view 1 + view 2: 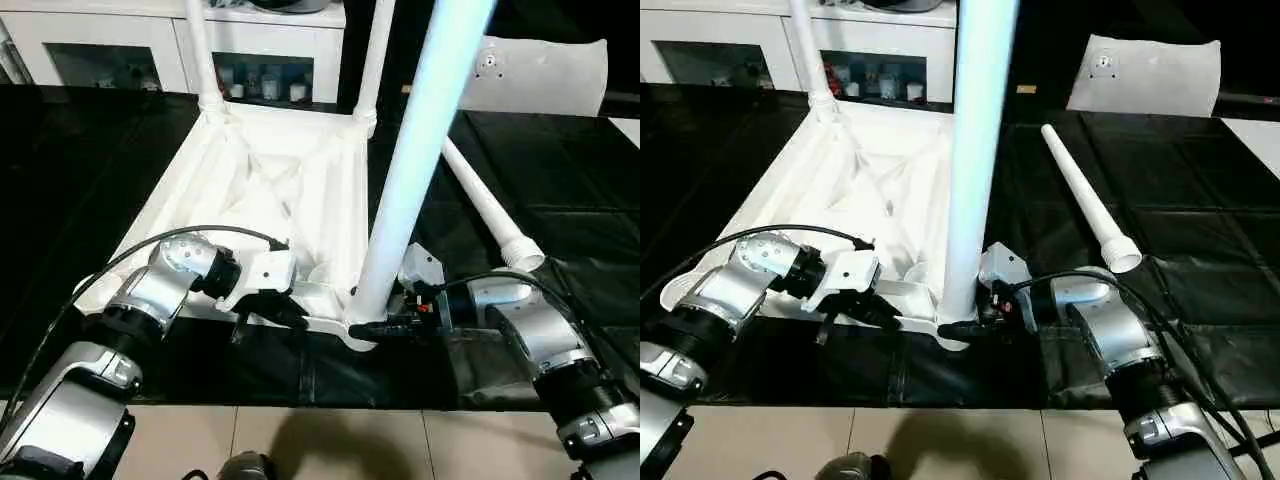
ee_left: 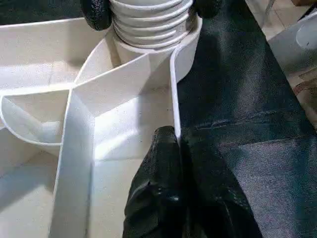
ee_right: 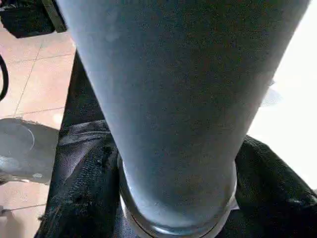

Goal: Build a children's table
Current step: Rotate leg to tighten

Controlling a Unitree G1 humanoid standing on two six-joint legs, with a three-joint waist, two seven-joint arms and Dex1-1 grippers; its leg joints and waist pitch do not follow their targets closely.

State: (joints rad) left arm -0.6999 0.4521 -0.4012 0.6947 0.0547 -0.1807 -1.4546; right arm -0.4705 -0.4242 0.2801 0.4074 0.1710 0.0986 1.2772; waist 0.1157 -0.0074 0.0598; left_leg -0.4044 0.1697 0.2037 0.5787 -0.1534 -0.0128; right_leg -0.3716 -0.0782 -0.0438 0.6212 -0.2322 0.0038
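On the black mat (image 1: 560,170), found the tabletop (image 1: 290,190) lying upside down, ribbed underside up. Counted two legs (image 1: 200,50) standing in the far corner sockets, a third leg (image 1: 410,170) upright but leaning in the near corner socket, and a fourth leg (image 1: 490,215) lying loose on the mat beside the tabletop's right edge. Saw the left pincer (image 1: 295,318) pressed together on the thin rim wall just beside that near socket, steadying the top. Saw the right pincer (image 1: 375,328) set low around the third leg, black fingers (image 3: 84,188) hugging both sides just above its threaded end; read that as a clamp on the leg. Judged the parts light, hollow and stiff, with smooth, slippery tubes and a rim thin enough to flex. Judged the best hold on a leg to be low, near the thick threaded end, to limit tipping while twisting; for the top, the rim close by a socket.
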